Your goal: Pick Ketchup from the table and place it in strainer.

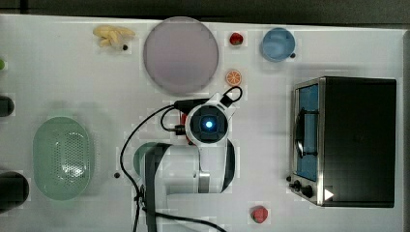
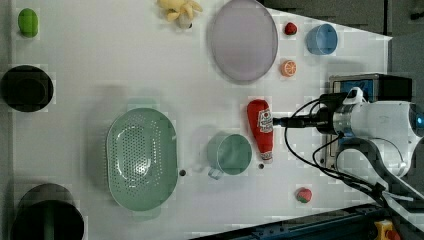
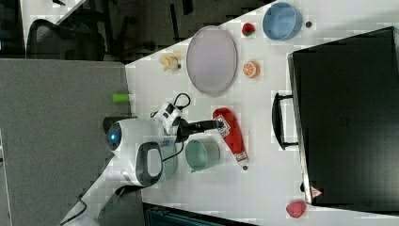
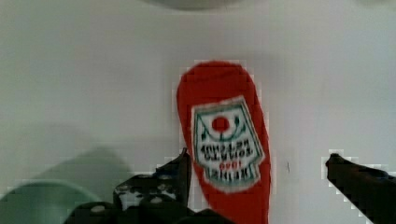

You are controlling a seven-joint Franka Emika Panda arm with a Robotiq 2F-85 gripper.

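Ketchup: lying flat, directly beneath the gripper, long axis crossing the finger line.
Gripper: fully open, empty, straddling the bottle.

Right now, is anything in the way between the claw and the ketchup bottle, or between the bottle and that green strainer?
Nothing sits between the open gripper and the ketchup bottle; its fingers straddle the bottle. Toward the strainer, the green cup stands beside the bottle, roughly on the straight line, so the bottle likely needs lifting over it.
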